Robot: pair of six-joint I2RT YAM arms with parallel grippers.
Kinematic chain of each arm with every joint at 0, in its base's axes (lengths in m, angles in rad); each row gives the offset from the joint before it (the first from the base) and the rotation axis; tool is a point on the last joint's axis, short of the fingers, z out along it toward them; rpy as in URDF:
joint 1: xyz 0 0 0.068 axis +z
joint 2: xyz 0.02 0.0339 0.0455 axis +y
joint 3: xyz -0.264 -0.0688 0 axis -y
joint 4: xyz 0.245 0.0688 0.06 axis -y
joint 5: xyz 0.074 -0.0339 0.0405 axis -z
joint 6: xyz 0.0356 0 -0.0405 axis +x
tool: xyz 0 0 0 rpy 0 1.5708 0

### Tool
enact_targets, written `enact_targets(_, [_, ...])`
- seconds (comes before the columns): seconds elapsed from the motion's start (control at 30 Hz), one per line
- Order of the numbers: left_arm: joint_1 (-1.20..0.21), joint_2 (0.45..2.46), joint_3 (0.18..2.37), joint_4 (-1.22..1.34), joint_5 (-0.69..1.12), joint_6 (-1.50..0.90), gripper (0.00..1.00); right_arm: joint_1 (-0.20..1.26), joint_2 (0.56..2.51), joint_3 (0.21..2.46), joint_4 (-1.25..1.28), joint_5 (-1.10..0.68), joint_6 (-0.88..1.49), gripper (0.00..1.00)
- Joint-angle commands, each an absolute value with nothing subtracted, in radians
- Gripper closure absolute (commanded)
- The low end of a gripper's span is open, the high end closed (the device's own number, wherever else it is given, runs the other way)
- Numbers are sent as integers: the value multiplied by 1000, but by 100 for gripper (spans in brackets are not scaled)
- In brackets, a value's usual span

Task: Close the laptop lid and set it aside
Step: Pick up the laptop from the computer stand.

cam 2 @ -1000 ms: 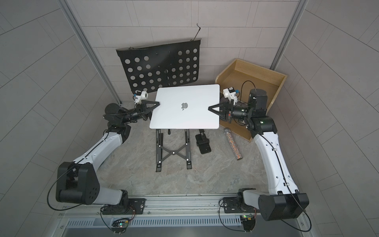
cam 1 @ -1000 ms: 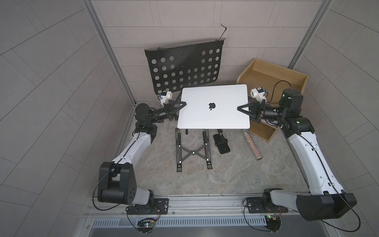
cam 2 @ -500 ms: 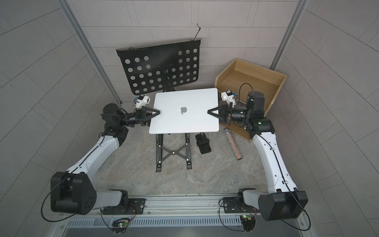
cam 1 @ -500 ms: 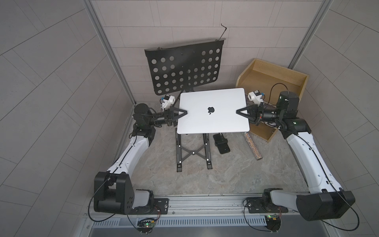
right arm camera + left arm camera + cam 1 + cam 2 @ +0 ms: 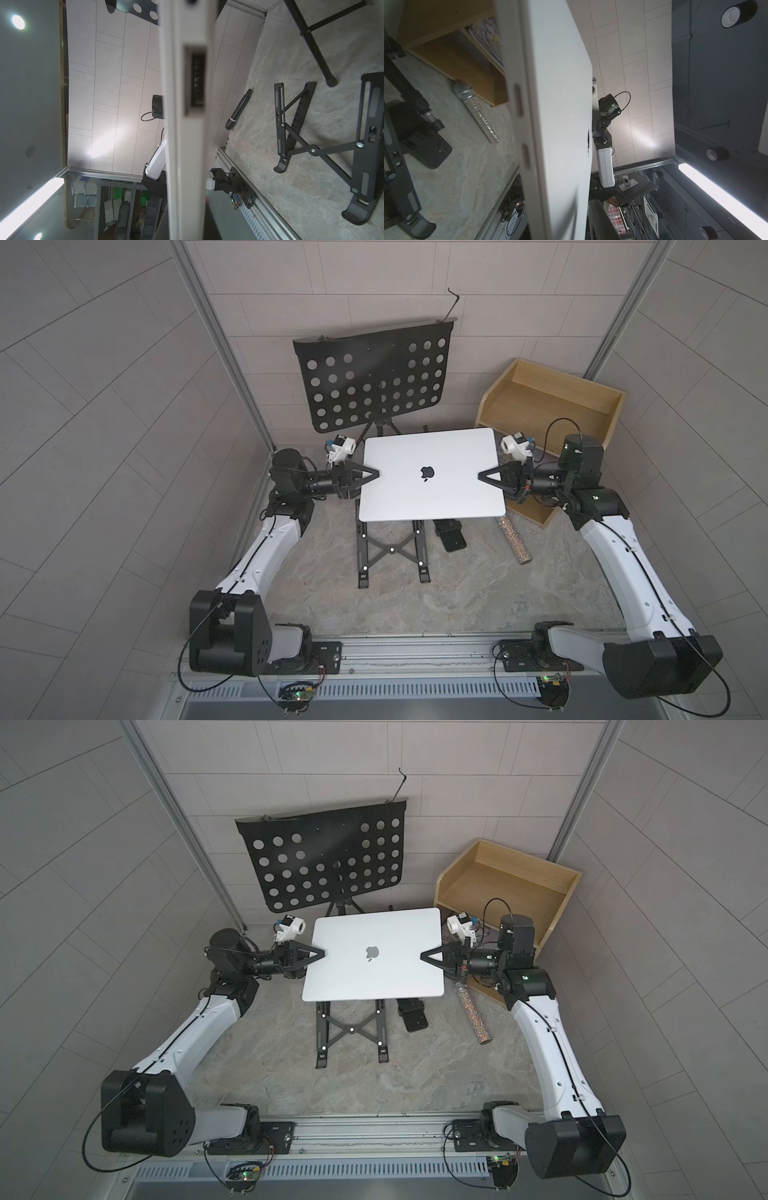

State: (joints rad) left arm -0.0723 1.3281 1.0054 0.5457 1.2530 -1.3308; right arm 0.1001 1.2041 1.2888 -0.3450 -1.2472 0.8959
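Silver laptop [image 5: 430, 489] hangs closed above the stand [image 5: 390, 549], stretched from right gripper [image 5: 482, 477], clamped on it, to left gripper [image 5: 376, 474], clamp unclear.

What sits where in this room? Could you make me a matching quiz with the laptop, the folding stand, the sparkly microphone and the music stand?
Things:
1. laptop
2. folding stand
3. sparkly microphone
4. music stand

Places:
A. lying on the table beside the wooden shelf
B. upright by the back wall
C. shut, held up between the left gripper and the right gripper
D. on the table, below the laptop

Pairs: 1-C, 2-D, 3-A, 4-B.
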Motion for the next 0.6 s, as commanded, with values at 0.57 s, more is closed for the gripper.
enact_targets(0.57, [-112,1266,994,675,1284,-1570,87,105,1140,1298,-255,-1326,820,100])
